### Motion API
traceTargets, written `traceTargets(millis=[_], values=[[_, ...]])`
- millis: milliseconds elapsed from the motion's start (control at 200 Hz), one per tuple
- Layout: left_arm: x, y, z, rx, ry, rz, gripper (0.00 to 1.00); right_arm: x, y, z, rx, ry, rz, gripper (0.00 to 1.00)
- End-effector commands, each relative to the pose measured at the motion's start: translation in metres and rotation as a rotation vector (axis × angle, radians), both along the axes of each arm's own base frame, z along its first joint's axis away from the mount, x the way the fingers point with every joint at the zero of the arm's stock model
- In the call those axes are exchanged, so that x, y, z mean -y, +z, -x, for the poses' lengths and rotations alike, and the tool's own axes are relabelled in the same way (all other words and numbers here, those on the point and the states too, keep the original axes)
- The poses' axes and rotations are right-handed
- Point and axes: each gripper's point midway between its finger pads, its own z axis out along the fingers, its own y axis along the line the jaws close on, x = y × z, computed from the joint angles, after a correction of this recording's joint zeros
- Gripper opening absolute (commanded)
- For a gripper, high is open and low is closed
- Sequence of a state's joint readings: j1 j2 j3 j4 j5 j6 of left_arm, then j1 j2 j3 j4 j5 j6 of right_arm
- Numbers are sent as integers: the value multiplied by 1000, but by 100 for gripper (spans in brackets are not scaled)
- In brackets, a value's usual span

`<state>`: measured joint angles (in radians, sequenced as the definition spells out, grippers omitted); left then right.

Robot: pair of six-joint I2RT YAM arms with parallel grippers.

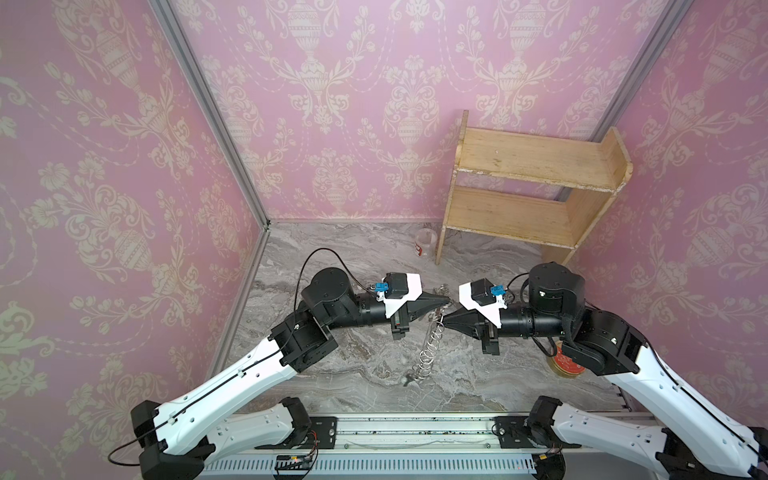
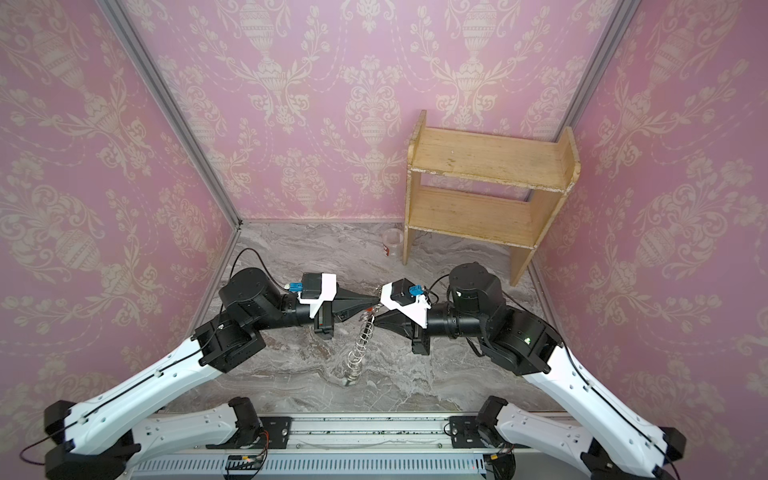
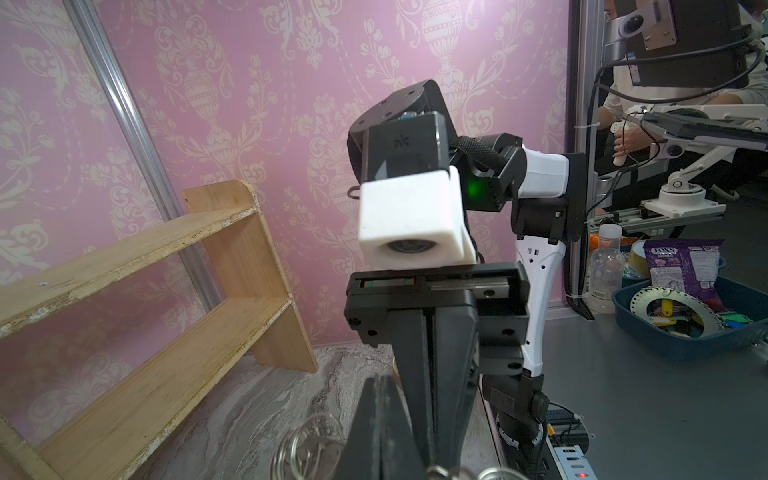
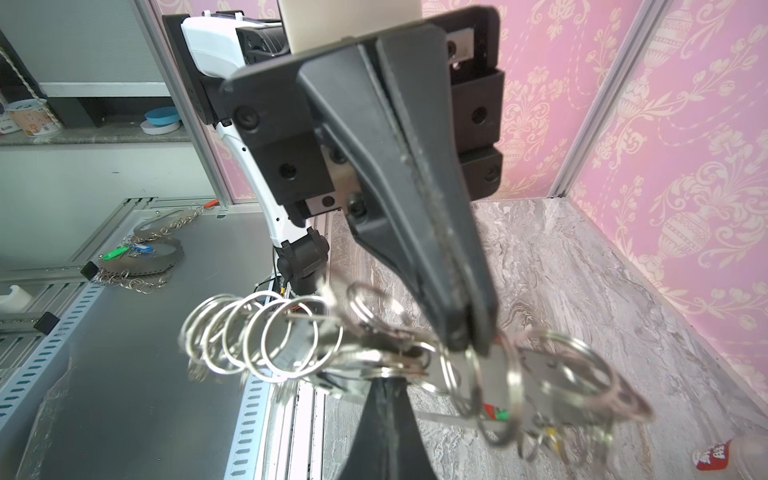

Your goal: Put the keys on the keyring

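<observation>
Left end effector (image 1: 448,300) and right end effector (image 1: 444,320) both clamp the keyring (image 1: 430,349), chain dangling; uneven pull may slip it, dropping keys (image 4: 376,359).

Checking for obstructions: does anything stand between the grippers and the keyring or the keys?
Nothing visible does. The left gripper is shut on the keyring, and the right gripper is shut at the keys, their tips almost meeting above the table. The shelf and jar stand well behind.
</observation>
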<state>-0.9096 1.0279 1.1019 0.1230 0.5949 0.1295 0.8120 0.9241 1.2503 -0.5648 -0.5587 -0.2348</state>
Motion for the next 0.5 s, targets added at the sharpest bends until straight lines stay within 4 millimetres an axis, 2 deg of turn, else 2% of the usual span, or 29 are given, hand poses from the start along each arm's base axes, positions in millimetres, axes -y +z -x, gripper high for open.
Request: traceTargets(millis=[0,175,270,495], values=[[-9,19,-1,23,20,78,0,9,8,8,19,-1,-13,4],[-11,20,0,25,17,92,0,24,14,10,60,-51,21,12],[-12,20,0,20,15,97,0,31,20,12,87,-66,25,23],[-13,20,4,11,-11,100,0,35,38,12,153,-84,-33,23]])
